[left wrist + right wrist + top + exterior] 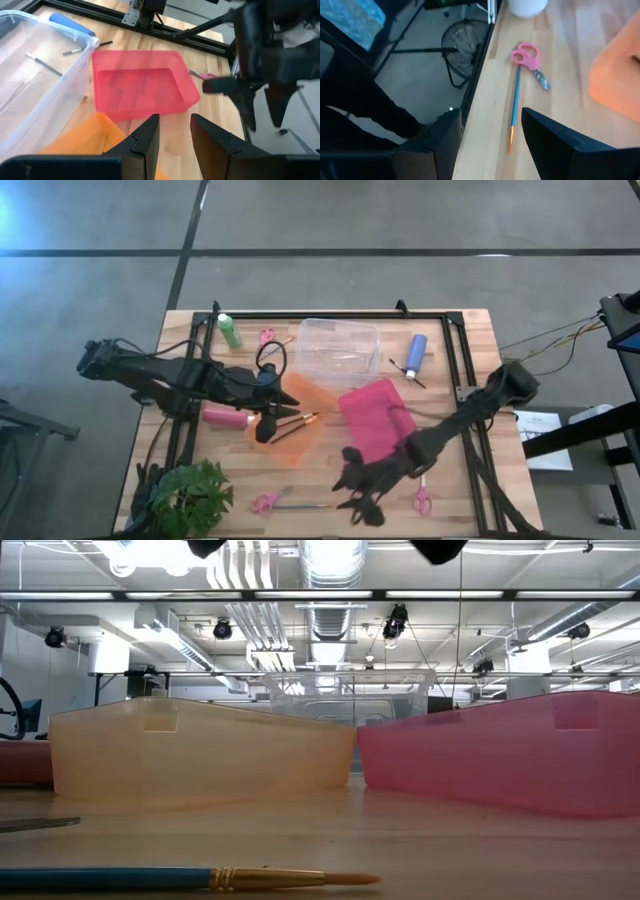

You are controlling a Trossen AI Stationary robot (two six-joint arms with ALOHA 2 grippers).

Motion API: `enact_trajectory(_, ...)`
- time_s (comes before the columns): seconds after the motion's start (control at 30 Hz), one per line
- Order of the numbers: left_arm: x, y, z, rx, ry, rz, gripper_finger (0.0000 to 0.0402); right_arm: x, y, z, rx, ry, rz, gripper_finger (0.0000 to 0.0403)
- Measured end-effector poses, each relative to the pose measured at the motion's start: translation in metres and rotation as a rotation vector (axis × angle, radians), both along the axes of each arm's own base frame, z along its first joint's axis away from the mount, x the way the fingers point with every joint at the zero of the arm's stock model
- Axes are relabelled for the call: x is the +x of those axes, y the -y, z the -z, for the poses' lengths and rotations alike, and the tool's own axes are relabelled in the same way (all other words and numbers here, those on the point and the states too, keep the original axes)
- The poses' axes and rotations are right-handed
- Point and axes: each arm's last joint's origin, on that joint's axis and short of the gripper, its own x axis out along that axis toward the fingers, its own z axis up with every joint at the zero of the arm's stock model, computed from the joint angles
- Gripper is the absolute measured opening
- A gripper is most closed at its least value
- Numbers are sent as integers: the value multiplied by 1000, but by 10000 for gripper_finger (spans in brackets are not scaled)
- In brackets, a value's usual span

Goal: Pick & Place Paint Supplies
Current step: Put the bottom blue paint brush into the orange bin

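Two tools seen. Right tool (487, 135) hung over blue-handled brush (514, 102) near tabletop (470, 510) front edge, jaws apart, nothing held. Left tool (172, 132) above orange tray (300, 395), jaws narrowly parted, empty. Brush judged light, thin, stiff, prone to rolling; best pinched mid-handle. Handle glossy, ferrule brass-coloured. Pink scissors (527, 56) lying beside it.

My light wooden table (470, 340) is matt planked timber with visible grain, framed by black metal rails (452, 350). The clear plastic tub (338, 346) looks smooth and glossy; the translucent pink plastic bin (142, 85) and translucent orange plastic bin (200, 755) look frosted. The blue-handled paintbrush (185, 880) has a shiny brass-coloured metal ferrule. My left end effector (175, 142) is matt black plastic.
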Motion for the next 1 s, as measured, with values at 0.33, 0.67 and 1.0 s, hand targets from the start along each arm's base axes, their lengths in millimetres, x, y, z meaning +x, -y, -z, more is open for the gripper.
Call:
enact_trajectory(0.33,-39,-5,-18,6,6,23,120,39,-52,51,-15,-108,-6,203)
enact_trajectory(0.67,-62,-10,-15,19,3,29,121,42,-55,85,-127,-235,94,203)
enact_trajectory(1.0,-66,-5,-3,-21,1,39,121,44,-40,96,-183,-287,151,203)
